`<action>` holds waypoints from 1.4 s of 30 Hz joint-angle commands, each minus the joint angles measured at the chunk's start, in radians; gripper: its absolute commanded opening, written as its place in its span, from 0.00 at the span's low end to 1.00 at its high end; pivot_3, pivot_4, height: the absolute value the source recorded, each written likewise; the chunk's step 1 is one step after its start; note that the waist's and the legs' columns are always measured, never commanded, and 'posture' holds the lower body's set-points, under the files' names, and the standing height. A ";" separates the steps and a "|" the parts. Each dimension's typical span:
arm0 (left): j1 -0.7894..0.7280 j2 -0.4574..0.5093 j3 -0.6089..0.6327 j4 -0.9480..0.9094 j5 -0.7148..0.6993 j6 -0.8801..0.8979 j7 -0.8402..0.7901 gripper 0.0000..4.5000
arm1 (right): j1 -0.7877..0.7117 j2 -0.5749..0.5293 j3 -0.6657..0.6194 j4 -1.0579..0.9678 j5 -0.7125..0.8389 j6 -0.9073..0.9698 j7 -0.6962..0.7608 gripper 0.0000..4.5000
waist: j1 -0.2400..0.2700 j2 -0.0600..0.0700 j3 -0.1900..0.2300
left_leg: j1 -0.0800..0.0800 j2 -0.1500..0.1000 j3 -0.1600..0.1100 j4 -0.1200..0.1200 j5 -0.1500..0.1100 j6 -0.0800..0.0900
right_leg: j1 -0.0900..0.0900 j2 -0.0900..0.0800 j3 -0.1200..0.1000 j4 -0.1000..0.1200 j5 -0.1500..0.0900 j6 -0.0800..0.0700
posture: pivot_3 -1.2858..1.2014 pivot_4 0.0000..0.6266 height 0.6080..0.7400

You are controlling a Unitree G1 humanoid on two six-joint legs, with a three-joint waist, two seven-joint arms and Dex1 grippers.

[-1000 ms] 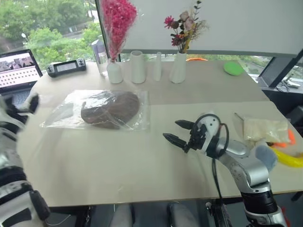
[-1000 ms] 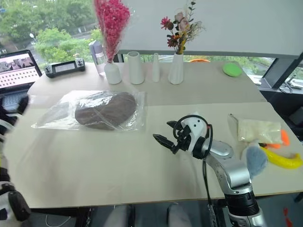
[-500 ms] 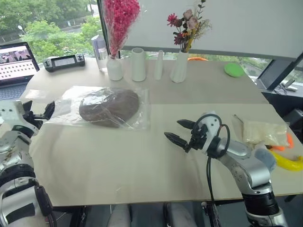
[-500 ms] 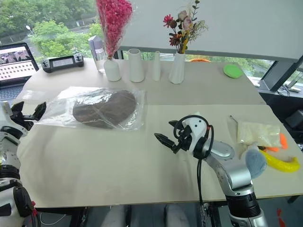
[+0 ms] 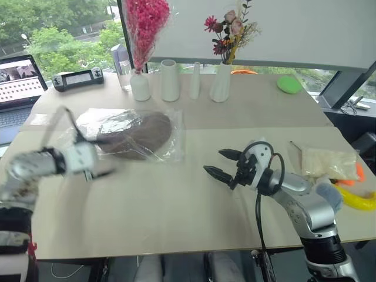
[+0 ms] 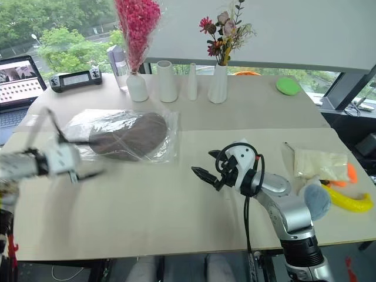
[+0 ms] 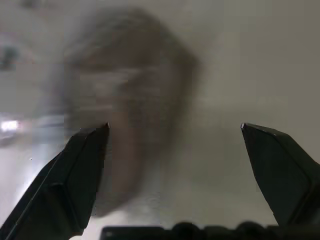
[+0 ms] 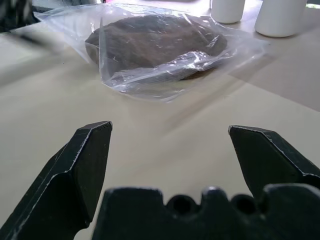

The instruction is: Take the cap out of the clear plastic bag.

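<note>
Both grippers spread wide, empty — our left gripper [image 5: 97,157] at frame left sits nearest the clear plastic bag [image 5: 126,133]; cap [image 5: 138,134] inside lies crosswise, right gripper [image 5: 226,164] farther.

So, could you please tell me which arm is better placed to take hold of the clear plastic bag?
Probably the left: the left gripper is open right at the clear plastic bag, while the right gripper stands apart over bare table.

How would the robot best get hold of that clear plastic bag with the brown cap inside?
Probably by a loose, empty margin of the clear plastic bag, not the bulge over the cap. The film lies flat and crinkly beyond the cap at both ends. The open left gripper sits beside the bag's left end; the open right gripper faces its right edge, so each could pinch its own end from the side.
</note>
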State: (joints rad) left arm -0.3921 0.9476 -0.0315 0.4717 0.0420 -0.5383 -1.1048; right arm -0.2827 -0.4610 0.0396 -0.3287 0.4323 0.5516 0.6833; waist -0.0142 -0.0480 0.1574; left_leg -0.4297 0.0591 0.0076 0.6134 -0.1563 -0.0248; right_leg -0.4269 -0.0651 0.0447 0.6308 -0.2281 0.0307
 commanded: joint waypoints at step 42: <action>-0.428 -0.342 -0.348 0.525 0.578 -0.011 0.774 0.14 | 0.064 -0.036 -0.028 -0.147 -0.019 0.033 -0.107 1.00 | 0.056 0.015 -0.007 | 0.005 0.008 0.005 0.015 -0.004 -0.006 | 0.005 0.005 0.000 0.011 -0.004 -0.001 | 0.52 0.24 1.00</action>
State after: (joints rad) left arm -0.8445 0.6209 -0.3689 0.9839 0.6344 -0.5570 -0.3178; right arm -0.2194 -0.4842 0.0243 -0.4243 0.4105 0.5816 0.5786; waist 0.0421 -0.0334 0.1507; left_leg -0.4242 0.0672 0.0128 0.6278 -0.1598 -0.0309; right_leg -0.4214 -0.0600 0.0447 0.6418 -0.2324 0.0299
